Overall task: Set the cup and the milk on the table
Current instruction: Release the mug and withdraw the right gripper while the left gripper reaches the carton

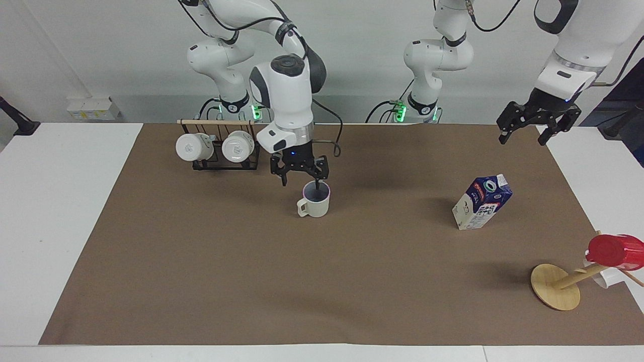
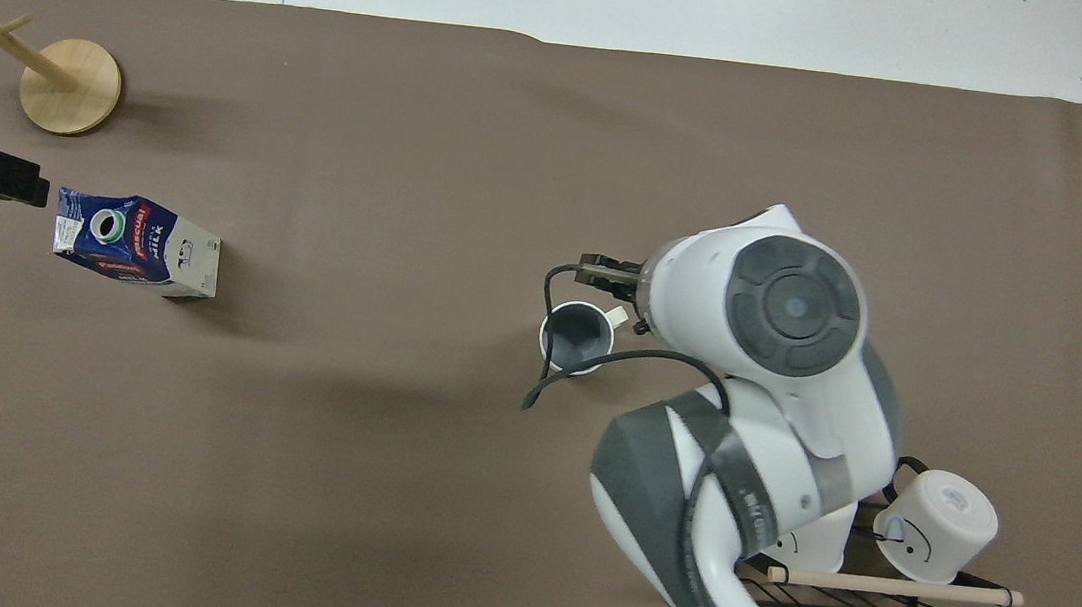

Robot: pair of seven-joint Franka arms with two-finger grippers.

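Cup [image 1: 315, 199] and milk [image 1: 481, 202] stand on the brown-matted table [image 1: 60, 211].

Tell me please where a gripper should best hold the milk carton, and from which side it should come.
Probably from above. The milk stands on the table, upright, gable top up. Close across its flat white lower walls, under the dark blue part with the cap. The open left gripper is up in the air closest to it.
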